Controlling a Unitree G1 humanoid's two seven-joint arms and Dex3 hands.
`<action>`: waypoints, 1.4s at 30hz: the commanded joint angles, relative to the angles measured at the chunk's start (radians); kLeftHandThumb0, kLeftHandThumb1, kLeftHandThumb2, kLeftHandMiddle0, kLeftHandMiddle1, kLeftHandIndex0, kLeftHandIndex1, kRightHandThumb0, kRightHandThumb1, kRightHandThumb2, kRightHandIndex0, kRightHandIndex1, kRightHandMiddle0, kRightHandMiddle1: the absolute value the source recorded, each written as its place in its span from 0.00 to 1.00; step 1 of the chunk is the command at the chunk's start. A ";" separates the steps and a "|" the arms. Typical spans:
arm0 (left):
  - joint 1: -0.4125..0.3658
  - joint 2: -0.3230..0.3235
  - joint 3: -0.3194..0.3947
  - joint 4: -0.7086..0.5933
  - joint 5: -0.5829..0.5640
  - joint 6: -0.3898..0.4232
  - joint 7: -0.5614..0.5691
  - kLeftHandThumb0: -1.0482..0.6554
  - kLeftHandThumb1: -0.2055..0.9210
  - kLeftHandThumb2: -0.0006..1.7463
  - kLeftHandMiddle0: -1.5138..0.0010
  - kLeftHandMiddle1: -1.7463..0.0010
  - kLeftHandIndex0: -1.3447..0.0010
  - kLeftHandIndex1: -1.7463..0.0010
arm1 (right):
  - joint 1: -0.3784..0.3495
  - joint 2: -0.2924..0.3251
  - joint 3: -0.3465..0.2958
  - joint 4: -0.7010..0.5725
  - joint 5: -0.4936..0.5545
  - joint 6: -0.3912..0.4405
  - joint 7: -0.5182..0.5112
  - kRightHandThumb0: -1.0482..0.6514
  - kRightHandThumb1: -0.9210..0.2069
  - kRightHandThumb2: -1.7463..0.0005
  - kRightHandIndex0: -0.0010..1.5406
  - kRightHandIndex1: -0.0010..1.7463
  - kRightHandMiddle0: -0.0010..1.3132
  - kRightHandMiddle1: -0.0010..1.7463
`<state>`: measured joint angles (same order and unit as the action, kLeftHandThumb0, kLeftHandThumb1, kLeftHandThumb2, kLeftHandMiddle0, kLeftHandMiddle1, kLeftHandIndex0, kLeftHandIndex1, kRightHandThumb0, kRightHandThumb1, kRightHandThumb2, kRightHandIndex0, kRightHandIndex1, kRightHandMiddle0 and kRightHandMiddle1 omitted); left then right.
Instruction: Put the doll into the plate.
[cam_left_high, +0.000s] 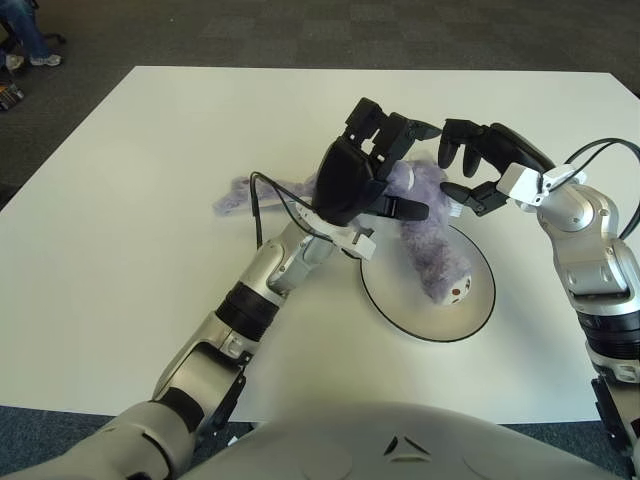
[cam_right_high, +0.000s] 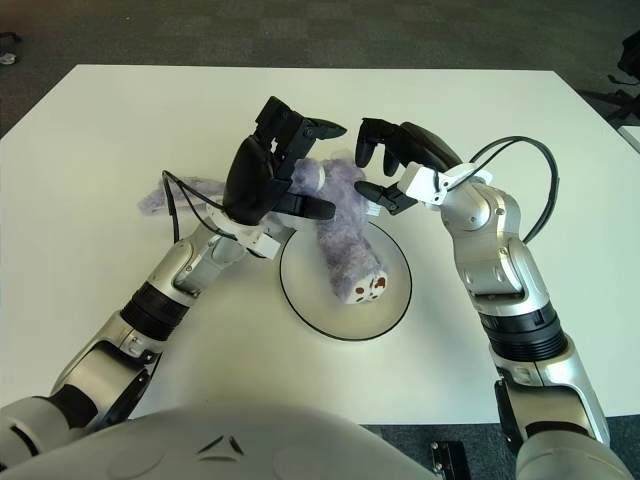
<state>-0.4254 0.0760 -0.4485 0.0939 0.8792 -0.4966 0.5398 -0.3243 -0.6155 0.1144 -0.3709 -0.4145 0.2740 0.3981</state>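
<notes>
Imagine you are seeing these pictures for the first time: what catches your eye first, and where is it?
The purple plush doll stands out first, lying mid-table with one end in the white plate and a long limb trailing toward the robot's left across the white table. Just above it, the black left hand and right hand hover close together with fingers spread, neither gripping it.

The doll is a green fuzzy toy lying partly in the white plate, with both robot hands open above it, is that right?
Not quite: the doll is purple, not green, as the right eye view shows. The rest holds: it lies partly in the white plate, one end trailing out onto the table, and the left hand and right hand are both open above it, holding nothing.
</notes>
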 joint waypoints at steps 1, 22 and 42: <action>-0.015 0.007 0.004 0.013 0.018 0.001 0.024 0.18 1.00 0.35 1.00 0.23 1.00 0.45 | -0.014 0.011 -0.006 -0.008 -0.021 -0.029 -0.029 0.61 0.82 0.07 0.55 1.00 0.54 0.91; -0.038 -0.003 -0.001 0.033 -0.014 -0.026 0.034 0.24 0.83 0.38 0.97 0.24 1.00 0.25 | -0.024 0.002 -0.119 -0.001 0.063 -0.061 0.000 0.62 0.86 0.02 0.59 0.95 0.51 1.00; -0.006 0.047 0.025 -0.025 -0.018 -0.017 -0.030 0.23 0.88 0.39 0.93 0.23 1.00 0.25 | 0.033 0.010 -0.120 -0.111 0.060 -0.018 0.020 0.62 0.85 0.03 0.58 0.95 0.50 1.00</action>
<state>-0.4472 0.0967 -0.4404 0.1049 0.8511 -0.5342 0.5403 -0.2937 -0.6033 -0.0064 -0.4655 -0.3533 0.2529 0.4082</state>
